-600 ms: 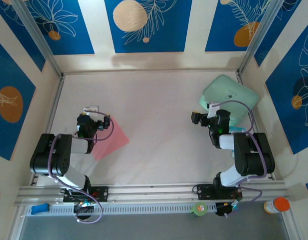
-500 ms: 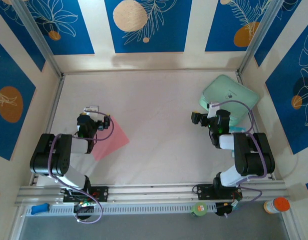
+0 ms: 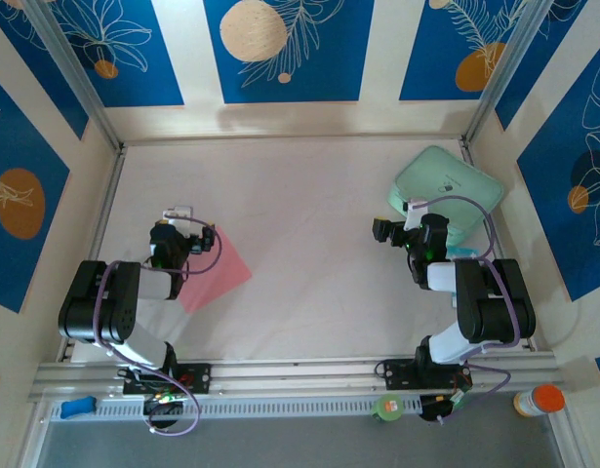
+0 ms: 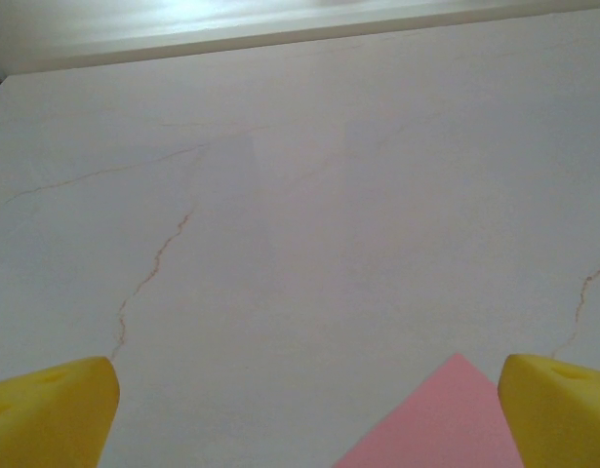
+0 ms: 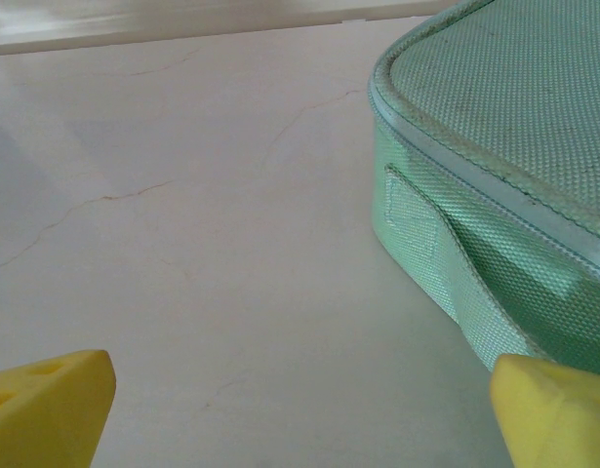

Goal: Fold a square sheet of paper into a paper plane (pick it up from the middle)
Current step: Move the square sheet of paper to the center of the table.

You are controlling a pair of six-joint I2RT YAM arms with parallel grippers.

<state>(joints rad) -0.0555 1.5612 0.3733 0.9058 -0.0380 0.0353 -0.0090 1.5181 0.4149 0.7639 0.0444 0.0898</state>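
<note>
A pale, faintly veined table (image 3: pixel 309 195) is seen from above, walled by panels (image 3: pixel 280 49) printed in blue with leaves; two arms are bolted at its near edge. A salmon-pink sheet (image 3: pixel 221 275) is laid flat and unfolded on the left part of the table, turned like a diamond; its left side is overlapped by the left arm (image 3: pixel 109 302) in the overhead view. From the left wrist, the left gripper (image 4: pixel 307 390) is shown with its yellow fingers (image 4: pixel 46 409) set wide apart at the lower corners of the picture; one corner of the sheet is seen lying on the table between them, nearer the finger on the right of the picture; the sheet is not gripped. On the right, far side of the table a mint-green pad (image 3: pixel 448 183) is placed, well apart from the sheet; the right arm (image 3: pixel 480 307) is stretched toward its near edge. From the right wrist, the right gripper (image 5: pixel 301 390) is likewise shown spread wide, with bare table between its fingers; the pad's woven side and stitched strap (image 5: pixel 446 273) are seen close on the right; whether the right-hand finger touches the pad cannot be told.
</note>
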